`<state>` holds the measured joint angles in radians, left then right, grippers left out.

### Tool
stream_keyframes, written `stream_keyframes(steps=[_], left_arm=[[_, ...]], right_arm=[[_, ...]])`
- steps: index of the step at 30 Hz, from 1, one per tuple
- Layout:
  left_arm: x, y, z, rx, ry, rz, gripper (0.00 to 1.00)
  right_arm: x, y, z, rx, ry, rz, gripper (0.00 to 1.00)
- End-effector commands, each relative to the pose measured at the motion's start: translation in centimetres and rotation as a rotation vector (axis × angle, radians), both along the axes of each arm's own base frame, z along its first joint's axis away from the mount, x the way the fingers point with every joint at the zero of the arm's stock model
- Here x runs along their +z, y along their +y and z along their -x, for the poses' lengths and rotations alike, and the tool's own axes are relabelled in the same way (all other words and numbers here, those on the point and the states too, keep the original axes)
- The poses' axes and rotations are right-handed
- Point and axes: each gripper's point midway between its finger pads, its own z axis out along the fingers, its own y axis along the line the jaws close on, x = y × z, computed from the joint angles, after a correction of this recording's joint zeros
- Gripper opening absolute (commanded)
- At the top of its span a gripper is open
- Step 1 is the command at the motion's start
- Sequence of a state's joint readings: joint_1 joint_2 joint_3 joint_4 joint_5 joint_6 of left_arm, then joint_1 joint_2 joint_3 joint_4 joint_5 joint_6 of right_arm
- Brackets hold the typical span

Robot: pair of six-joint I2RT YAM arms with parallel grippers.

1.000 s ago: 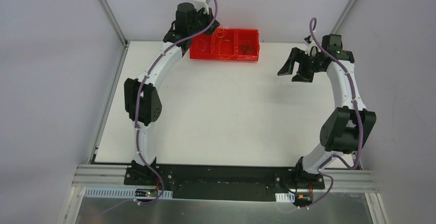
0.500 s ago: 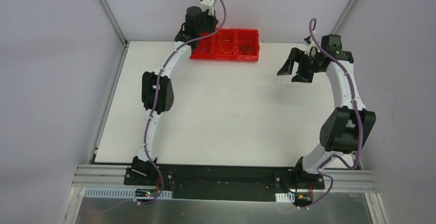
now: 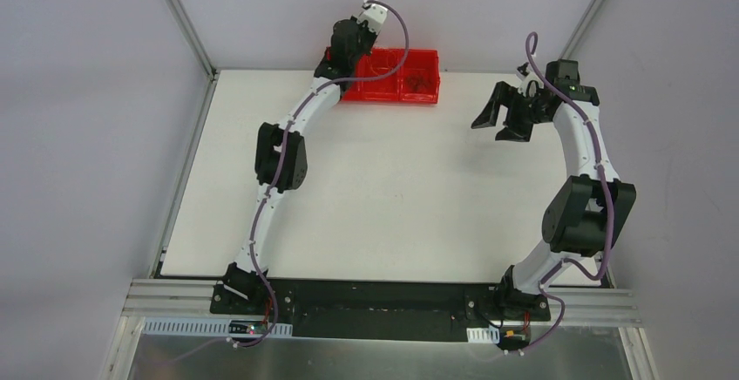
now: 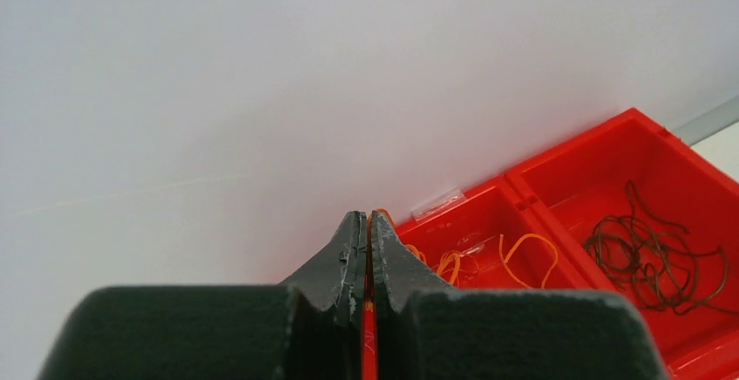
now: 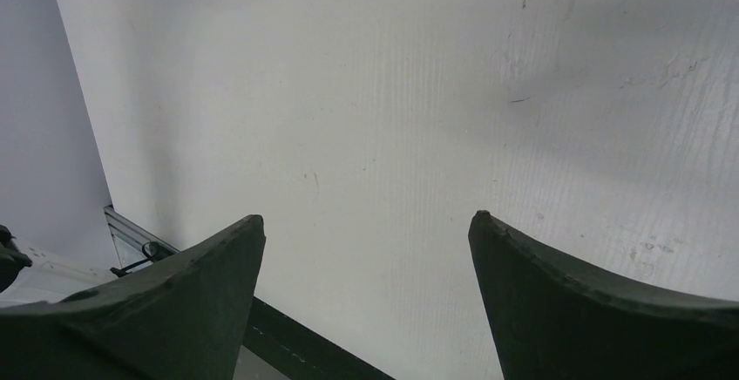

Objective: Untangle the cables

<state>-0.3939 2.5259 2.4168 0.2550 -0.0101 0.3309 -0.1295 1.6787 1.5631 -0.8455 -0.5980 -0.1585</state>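
Red bin (image 3: 392, 98) on white table (image 3: 392, 188)

Counter (image 5: 392, 92): white, matt, smooth, with faint scuffs and hairline scratches.
Bin (image 4: 575, 166): red plastic, glossy, slightly translucent at the walls.
Orange cable (image 4: 523, 254): thin, shiny sheath.
Dark cable (image 4: 654, 254): thin, duller sheath.
Left claw (image 4: 367, 219) and right claw (image 5: 366, 219): black, matt, finely grained, like printed plastic.
Arm shells (image 3: 575, 136): white, smooth, faintly glossy.
Front rail (image 3: 170, 297): bare brushed metal.

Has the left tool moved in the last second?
Yes. The left tool shifted right along the red tray, its arm now covering the tray's left end.
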Motion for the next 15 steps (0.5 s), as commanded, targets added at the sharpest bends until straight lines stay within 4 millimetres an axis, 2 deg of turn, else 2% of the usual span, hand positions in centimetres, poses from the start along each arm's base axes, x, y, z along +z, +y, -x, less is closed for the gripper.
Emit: stream_keyframes(steps=[1, 3, 6, 10, 15], left_arm=[[2.9, -2.5, 0.5, -0.017, -0.165, -0.139, 0.00], [2.2, -3.4, 0.6, -0.026, -0.183, -0.195, 0.00], [1.2, -3.8, 0.3, -0.009, -0.181, -0.231, 0.00], [0.5, -2.8, -0.1, 0.044, -0.173, -0.266, 0.00], [1.2, -1.1, -0.6, 0.103, -0.195, -0.306, 0.00]], right_arm=[[1.3, -0.6, -0.7, -0.020, -0.026, -0.012, 0.91], [1.3, -0.7, -0.8, -0.025, -0.024, -0.016, 0.91], [1.2, -1.0, -0.7, -0.030, -0.018, -0.020, 0.91], [1.0, -1.3, -0.5, -0.038, -0.010, -0.029, 0.91], [1.0, -1.4, -0.6, -0.037, -0.010, -0.035, 0.91]])
